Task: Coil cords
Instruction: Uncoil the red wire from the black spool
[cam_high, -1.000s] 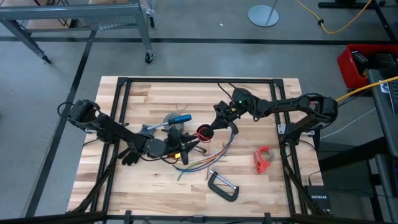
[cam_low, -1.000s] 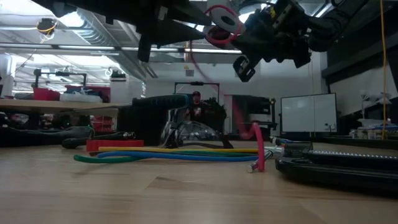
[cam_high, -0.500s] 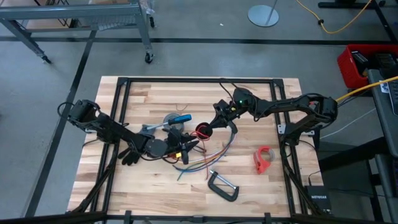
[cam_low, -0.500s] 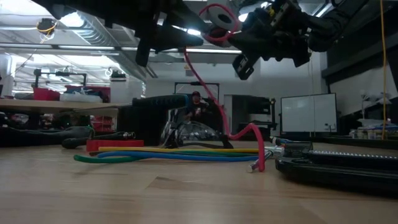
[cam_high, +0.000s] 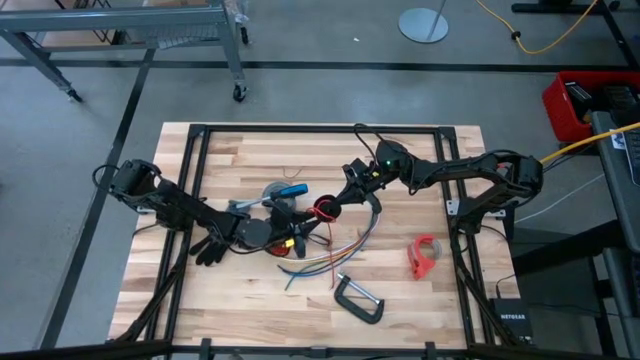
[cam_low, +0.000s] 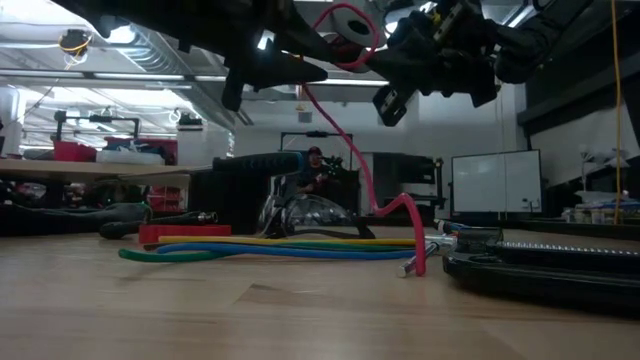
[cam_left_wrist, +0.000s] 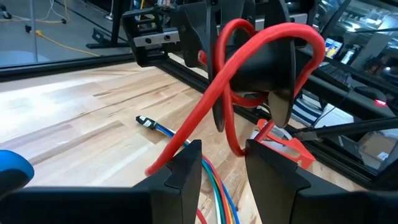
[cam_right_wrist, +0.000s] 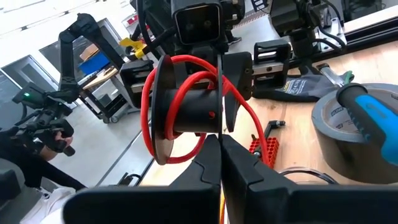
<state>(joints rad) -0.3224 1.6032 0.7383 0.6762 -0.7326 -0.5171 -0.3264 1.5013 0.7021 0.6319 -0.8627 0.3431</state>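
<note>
The left gripper (cam_high: 303, 238) hangs above the middle of the table (cam_high: 200, 290), its fingers (cam_left_wrist: 186, 171) parted, with a strand of the red cord (cam_left_wrist: 205, 106) running down through the gap between them; whether the pads touch the strand cannot be told. In the left wrist view that strand rises to a black spool (cam_left_wrist: 264, 59) wrapped with a couple of loose red loops.

Just to the right, the right gripper (cam_high: 338, 203) reaches in from the right side of the table, its fingers (cam_right_wrist: 208, 165) pressed together on the flange of that spool, which it holds up in the air. In the high view the spool shows as a small red ring with a dark centre, near the left gripper's tips. In the low view the red cord droops from the raised spool to the tabletop, where it bends and ends in a short upright stub.

Below both grippers, the bundle of coloured strands (cam_high: 335, 255) lies spread on the wood, with yellow, green and blue runs lying side by side in the low view (cam_low: 280, 247). A grey tape roll (cam_high: 276, 192) with a blue-handled tool (cam_high: 290, 190) across it sits behind the left gripper. Farther right lie a red tape dispenser (cam_high: 424, 255) and, toward the front edge, a black C-clamp (cam_high: 358, 298).
</note>
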